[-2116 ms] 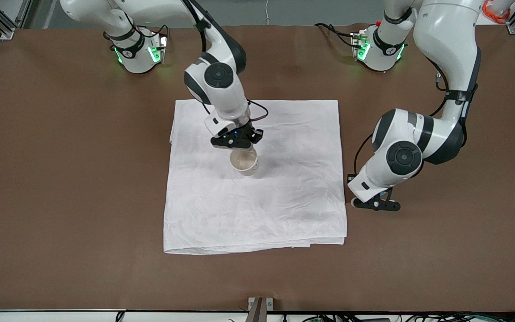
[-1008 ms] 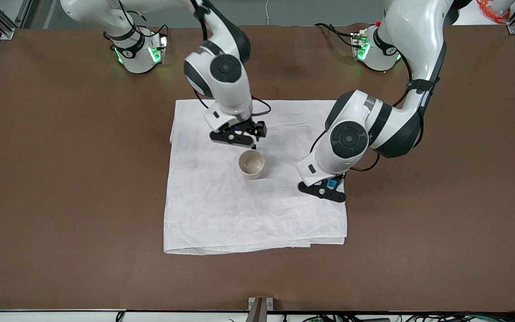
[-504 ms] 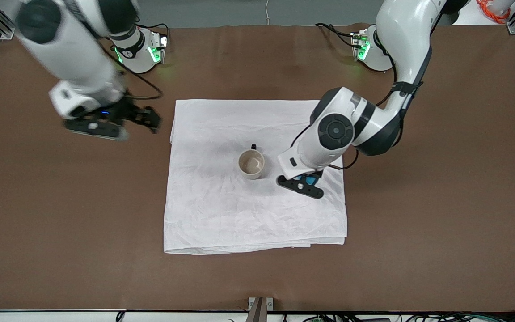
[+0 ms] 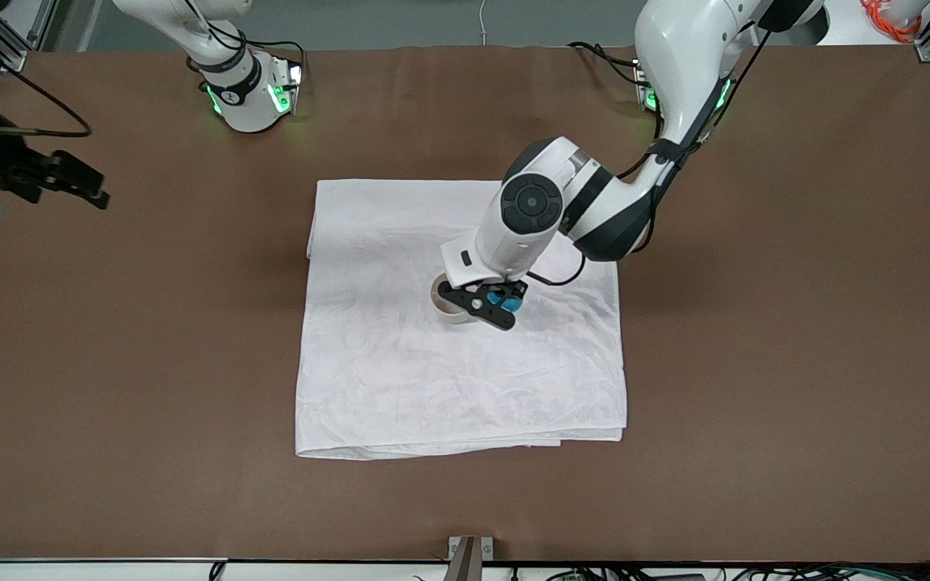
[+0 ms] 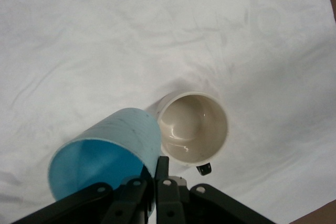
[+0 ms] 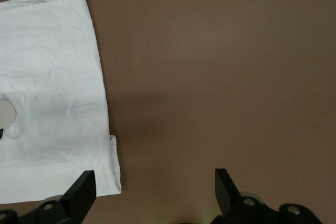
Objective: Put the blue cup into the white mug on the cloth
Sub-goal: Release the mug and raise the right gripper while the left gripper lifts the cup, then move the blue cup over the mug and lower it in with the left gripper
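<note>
Front view: the left gripper (image 4: 488, 307) hangs over the middle of the cloth (image 4: 400, 379), pinching the blue cup (image 4: 504, 302) between its fingers. The white mug (image 4: 446, 307) stands on the cloth right under that gripper, its rim partly covered by the black fingers, so the held cup sits just beside and above the mug's mouth (not inside it). The right gripper (image 4: 69, 179) waits in the air over the bare brown table (image 4: 756, 363), well apart from the cloth at the right arm's end, fingers spread with nothing between them.

Left wrist view: the gripper's fingers (image 5: 163, 179) are clamped on the wall of the blue cup (image 5: 107, 150), which tilts so its bright blue inside shows. Below it the white mug (image 5: 193, 127) stands upright and empty on the cloth (image 5: 105, 40), its small dark handle (image 5: 204, 169) toward the gripper. The cup's closed end is next to the edge of the mug.

Right wrist view: the right gripper's fingers (image 6: 79, 192) stand wide apart over the brown table (image 6: 220, 66). The cloth (image 6: 52, 77) lies off to one side of them, an edge and a corner showing.
</note>
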### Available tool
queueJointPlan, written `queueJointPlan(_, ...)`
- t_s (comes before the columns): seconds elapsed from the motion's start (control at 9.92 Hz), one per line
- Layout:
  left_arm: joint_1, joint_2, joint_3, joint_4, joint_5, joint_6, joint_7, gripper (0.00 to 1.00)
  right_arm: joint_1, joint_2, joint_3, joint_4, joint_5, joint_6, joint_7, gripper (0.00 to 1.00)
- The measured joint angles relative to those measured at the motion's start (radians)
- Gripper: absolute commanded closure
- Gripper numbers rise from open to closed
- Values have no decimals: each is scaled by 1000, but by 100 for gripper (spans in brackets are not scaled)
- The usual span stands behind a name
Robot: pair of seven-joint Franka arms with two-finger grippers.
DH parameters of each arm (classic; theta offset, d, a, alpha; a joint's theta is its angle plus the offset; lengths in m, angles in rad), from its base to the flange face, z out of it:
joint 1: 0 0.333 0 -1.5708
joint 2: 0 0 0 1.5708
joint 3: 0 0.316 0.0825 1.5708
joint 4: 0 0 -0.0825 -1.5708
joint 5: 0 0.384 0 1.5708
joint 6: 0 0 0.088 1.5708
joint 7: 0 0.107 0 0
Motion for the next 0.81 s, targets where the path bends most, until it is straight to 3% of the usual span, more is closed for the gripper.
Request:
queueJointPlan(0.5, -114, 7, 6, 0, 36, -3, -5, 100, -14, 4, 19, 53, 0, -3, -13, 0)
queueJointPlan(0.81, -131, 26, 7, -1, 139, 2, -23, 100, 3, 15, 14, 82, -1, -2, -15, 0)
